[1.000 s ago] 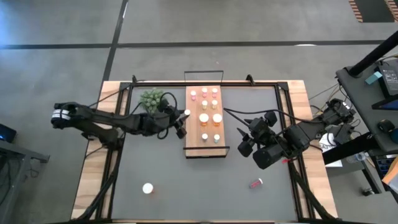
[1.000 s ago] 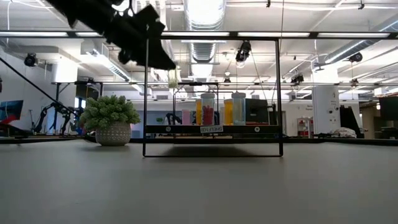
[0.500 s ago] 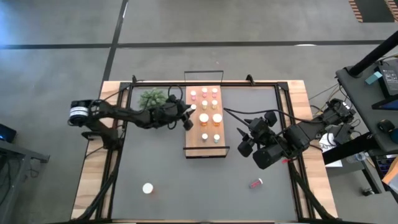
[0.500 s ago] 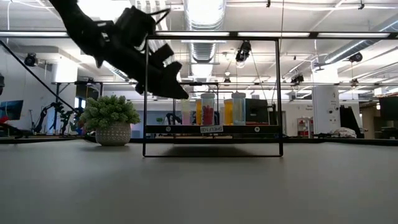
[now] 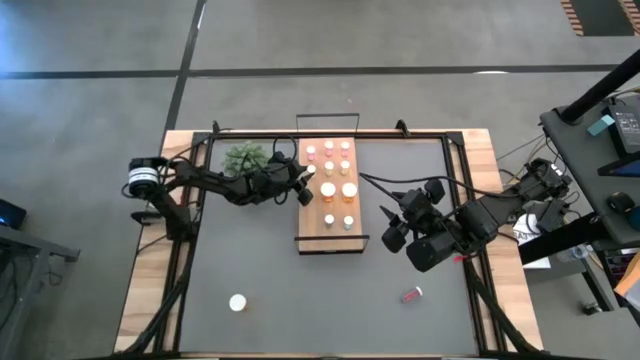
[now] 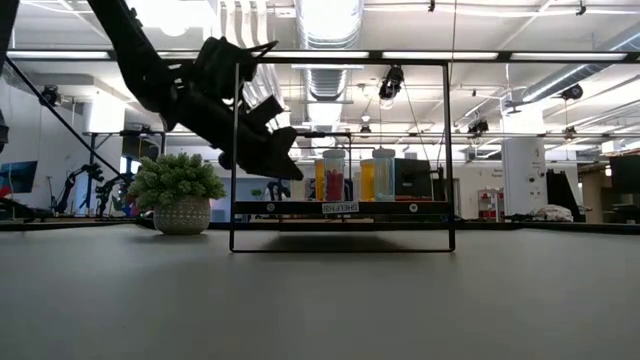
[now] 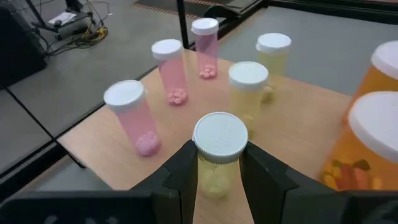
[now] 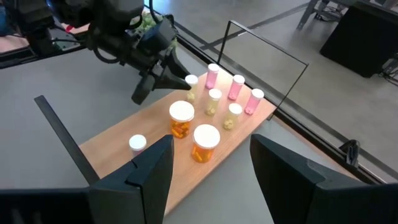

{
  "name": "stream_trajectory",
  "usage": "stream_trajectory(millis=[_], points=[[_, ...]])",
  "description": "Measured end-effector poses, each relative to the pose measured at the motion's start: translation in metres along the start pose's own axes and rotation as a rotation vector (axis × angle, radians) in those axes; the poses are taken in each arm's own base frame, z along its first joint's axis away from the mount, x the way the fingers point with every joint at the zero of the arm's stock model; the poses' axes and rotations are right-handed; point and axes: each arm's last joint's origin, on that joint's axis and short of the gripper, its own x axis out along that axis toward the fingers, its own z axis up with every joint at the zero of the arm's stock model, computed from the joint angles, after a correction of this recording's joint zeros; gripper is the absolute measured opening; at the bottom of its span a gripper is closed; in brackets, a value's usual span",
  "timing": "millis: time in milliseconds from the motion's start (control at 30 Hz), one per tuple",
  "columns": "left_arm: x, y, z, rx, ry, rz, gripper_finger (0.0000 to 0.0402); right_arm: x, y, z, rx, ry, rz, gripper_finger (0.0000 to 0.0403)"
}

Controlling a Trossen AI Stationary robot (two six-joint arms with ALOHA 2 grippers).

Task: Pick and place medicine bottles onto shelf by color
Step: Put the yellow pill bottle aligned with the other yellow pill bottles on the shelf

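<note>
My left gripper (image 5: 303, 180) is shut on a small yellowish bottle with a white cap (image 7: 219, 135), over the left side of the light-wood shelf (image 5: 310, 215). The bottle also shows in the right wrist view (image 8: 191, 81). On the shelf stand pink bottles (image 5: 328, 148) at its far end, two orange ones (image 5: 338, 189) in the middle and small white-capped ones (image 5: 338, 222) nearer. My right gripper (image 5: 398, 228) is open and empty, right of the shelf. A white-capped bottle (image 5: 237, 301) and a red one (image 5: 412, 295) lie on the mat. My left gripper pinches the yellowish bottle's body (image 7: 214, 174) just under its cap, one finger on either side. The fingers come slanting down from the table's left. The bottle stands upright, with its bottom close to the shelf board (image 7: 298, 137); I cannot tell whether it touches.
A green plant in a pot (image 5: 243, 157) stands left of the shelf's far end, close to my left arm. Black wire rails (image 6: 340, 150) rise at the shelf's short ends. The mat's near half holds only the two loose bottles.
My left gripper has carried the yellowish bottle toward the table's far right, from beside the shelf's left edge to over the board, and has come down to the height of the standing bottles. The bottle stays upright in the shut fingers.
</note>
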Motion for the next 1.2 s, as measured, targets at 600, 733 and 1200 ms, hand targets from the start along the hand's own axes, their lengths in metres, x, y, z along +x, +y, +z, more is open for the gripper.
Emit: stream_trajectory(millis=[600,733,1200], points=[[0.0033,0.0078,0.0009,-0.036,0.007,0.003,0.0091,0.0,0.0,0.0,0.0,0.0,0.0,0.0203],[0.0033,0.0078,0.0009,-0.04,0.006,0.003,0.0094,0.0,0.0,0.0001,0.001,0.0,0.0,0.0203],[0.0033,0.0077,0.0009,-0.043,0.007,0.0,0.0096,-0.0001,0.0001,0.0001,0.001,0.0,0.001,0.0203]])
